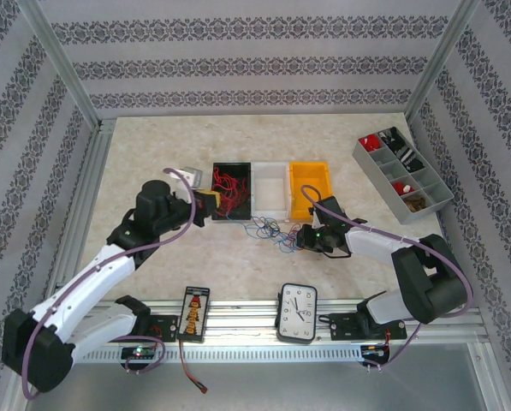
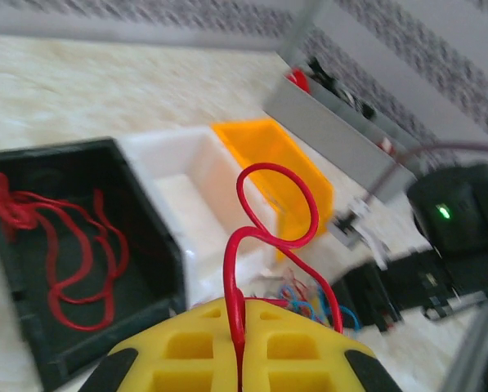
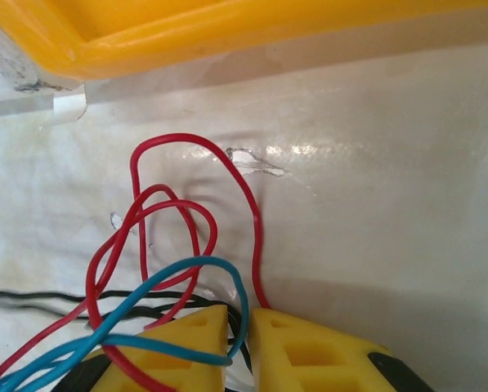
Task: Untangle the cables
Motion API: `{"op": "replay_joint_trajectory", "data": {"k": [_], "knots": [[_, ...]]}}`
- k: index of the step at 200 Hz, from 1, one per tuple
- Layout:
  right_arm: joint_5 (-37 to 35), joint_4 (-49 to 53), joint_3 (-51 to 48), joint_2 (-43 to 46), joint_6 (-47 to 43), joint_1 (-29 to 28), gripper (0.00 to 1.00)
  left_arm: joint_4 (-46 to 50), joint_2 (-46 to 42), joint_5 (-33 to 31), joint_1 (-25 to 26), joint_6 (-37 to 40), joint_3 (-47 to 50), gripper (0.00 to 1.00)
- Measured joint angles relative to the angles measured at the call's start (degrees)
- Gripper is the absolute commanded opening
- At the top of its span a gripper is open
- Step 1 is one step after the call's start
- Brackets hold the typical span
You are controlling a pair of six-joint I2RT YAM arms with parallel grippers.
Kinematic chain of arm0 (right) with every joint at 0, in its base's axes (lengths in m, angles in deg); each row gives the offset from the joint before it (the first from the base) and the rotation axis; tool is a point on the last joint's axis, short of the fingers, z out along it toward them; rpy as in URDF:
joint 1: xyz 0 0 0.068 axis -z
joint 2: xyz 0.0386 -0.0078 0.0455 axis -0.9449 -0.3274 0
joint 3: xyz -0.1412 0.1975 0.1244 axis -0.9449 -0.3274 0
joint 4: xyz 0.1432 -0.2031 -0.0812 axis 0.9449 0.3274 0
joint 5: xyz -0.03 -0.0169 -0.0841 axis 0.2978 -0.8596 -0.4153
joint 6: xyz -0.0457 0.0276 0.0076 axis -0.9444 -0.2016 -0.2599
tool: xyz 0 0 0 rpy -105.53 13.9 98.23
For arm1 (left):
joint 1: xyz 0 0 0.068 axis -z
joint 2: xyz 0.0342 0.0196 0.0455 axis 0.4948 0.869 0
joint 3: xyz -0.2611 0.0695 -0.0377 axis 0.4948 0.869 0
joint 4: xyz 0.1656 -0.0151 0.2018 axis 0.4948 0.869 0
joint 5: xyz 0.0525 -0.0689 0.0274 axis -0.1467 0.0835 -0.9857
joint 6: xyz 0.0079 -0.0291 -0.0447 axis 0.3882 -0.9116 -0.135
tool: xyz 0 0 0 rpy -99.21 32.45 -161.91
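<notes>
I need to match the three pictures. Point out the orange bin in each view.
Top: orange bin, rightmost of three bins in a row, table centre.
Left wrist: bin at upper centre, right of the white bin.
Right wrist: bin wall runs along the top edge.
Shared landmark: the tangled cables lying just in front of it.

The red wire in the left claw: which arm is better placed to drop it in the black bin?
Left. Its claw is shut on the red wire, beside the black bin. The right claw is at the tangle before the orange bin.
</notes>
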Motion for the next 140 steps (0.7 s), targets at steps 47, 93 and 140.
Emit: {"op": "replay_joint_trajectory", "data": {"k": [47, 93, 140], "knots": [[0.1, 0.0, 0.0, 0.0, 0.6, 0.6, 0.2, -4.3, -1.6, -7.0, -4.1, -4.7, 0.6, 0.0], [-0.4, 0.0, -0.2, 0.4, 0.8, 1.1, 0.2, -2.5, 3.0, -14.7, -4.5, -5.7, -3.3, 0.0], [-0.6, 0.0, -0.2, 0.4, 0.8, 1.4, 0.2, -2.0, 19.5, -13.4, -4.0, -8.7, -10.1, 0.08]]}}
